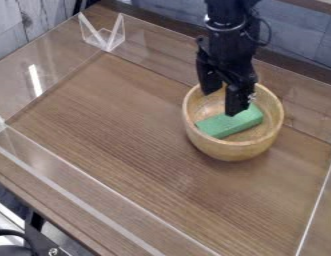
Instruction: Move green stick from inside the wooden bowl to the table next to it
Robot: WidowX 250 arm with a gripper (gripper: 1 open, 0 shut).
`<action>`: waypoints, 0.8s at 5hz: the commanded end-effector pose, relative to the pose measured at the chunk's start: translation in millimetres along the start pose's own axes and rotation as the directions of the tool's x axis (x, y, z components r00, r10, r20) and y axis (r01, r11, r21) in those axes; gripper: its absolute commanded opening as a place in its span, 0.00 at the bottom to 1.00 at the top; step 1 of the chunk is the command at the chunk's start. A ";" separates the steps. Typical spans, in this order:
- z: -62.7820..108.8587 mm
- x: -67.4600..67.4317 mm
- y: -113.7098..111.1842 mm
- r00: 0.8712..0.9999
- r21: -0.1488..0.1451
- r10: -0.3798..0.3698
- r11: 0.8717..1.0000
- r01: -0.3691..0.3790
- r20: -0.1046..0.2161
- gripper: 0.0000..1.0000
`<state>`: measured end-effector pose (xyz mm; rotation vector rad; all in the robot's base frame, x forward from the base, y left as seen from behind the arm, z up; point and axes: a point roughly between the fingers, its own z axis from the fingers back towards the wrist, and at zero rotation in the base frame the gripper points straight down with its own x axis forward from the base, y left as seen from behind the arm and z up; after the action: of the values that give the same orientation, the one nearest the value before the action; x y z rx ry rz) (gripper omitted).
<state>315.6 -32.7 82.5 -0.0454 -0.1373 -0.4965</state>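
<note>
1. Brown wood-look tabletop (108,125) spreads widely on the picture's left of the bowl; I judge there is room there to lay the stick flat.
2. Dark gripper (225,95), its fingers spread wide, holds nothing over the bowl's far half. I should centre it over the stick, turn the fingers to straddle its long sides, then lower gently.
3. Light wooden bowl (236,152) has thick walls; I need a straight lift past its rim.
4. Bright-green stick (232,121) lies slantwise inside the bowl; gripping mid-length should limit tipping.
</note>
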 end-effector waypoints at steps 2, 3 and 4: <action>-8.6 11.6 10.5 0.999 0.001 -0.033 0.999 0.033 0.033 1.00; -23.7 11.4 11.4 0.999 -0.004 -0.042 0.999 0.042 0.034 1.00; -28.0 4.5 21.0 0.999 0.002 -0.002 1.000 0.001 0.036 1.00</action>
<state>328.7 -20.6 45.1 -0.0599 -0.1384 -0.5017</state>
